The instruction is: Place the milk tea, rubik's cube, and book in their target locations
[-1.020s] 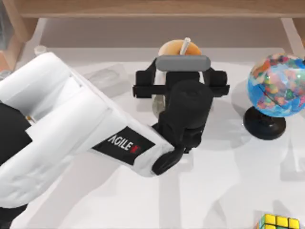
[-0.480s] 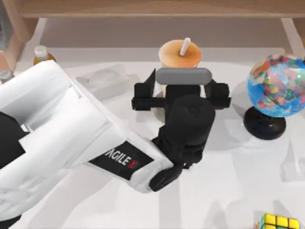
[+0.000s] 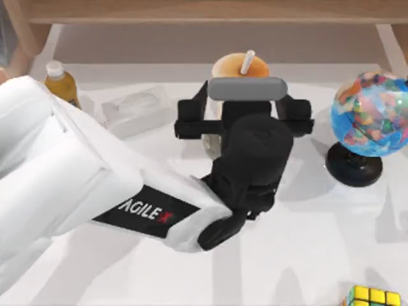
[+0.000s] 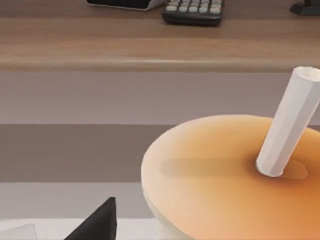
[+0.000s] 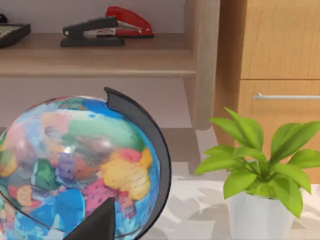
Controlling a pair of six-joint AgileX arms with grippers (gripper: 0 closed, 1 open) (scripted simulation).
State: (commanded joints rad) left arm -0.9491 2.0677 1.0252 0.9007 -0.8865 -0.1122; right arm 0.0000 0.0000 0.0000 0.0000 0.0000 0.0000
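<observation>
While the white left arm (image 3: pixel 76 185) stretches in from the top view's left edge across the middle of the table (image 3: pixel 319 242), its black left gripper (image 3: pixel 244 124) sits at the milk tea (image 3: pixel 240 69) near the table's far edge, its crossbar spread to either side of the cup; whether the jaws press the cup or stand clear of it cannot be told. The globe (image 3: pixel 368 115) stands on its black base at the table's right, well apart from the cup. In the left wrist view the milk tea's orange top (image 4: pixel 225 175) lies close below the camera, its white straw (image 4: pixel 287 125) tilted, and a calculator (image 4: pixel 192 11) rests on the wooden shelf behind. The right wrist view faces the globe, a potted plant (image 5: pixel 255 170) and a stapler (image 5: pixel 107 27) on the shelf. A clear tissue box (image 3: pixel 137 111) lies left of the cup, with a yellow bottle (image 3: pixel 60 83) beyond it. The rubik's cube (image 3: pixel 373 297) sits at the near right edge, yellow face up
</observation>
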